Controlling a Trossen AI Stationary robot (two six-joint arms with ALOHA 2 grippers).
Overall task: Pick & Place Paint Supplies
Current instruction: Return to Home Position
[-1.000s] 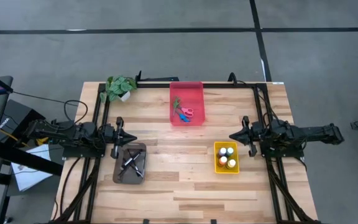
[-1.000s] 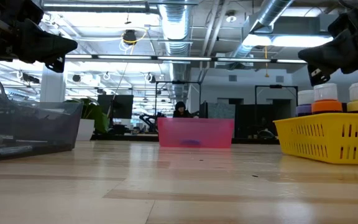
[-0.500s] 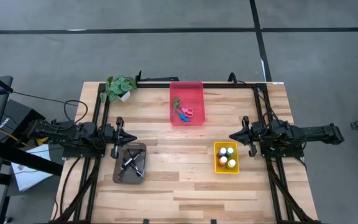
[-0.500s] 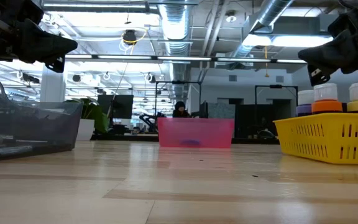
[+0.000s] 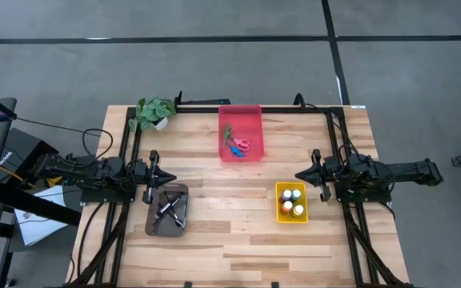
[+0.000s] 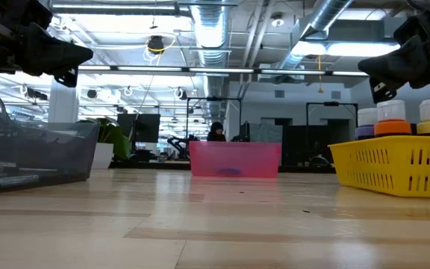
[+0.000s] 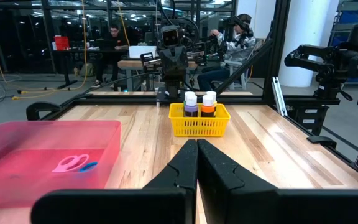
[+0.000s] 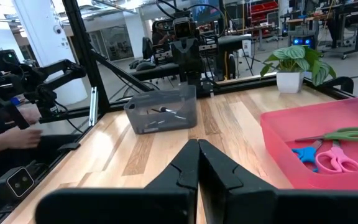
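Several small paint bottles (image 5: 292, 202) stand in a yellow basket (image 5: 281, 213) at the table's right. Pink, green and blue scissors (image 5: 237, 145) lie in a red tray (image 5: 240, 118) at the far middle. Dark-handled brushes (image 5: 169, 209) lie in a grey tray (image 5: 152, 224) at the left. My left gripper (image 5: 172, 177) hovers shut and level just beyond the grey tray. My right gripper (image 5: 298, 175) hovers shut and level above the table, just beyond the yellow basket. Neither holds anything.
A small potted plant (image 5: 154, 112) stands at the far left corner. A black frame (image 5: 332, 120) runs along the table's far edge and sides. Bare wood (image 5: 230, 240) lies between the trays and along the near edge. People sit at desks in the room beyond.
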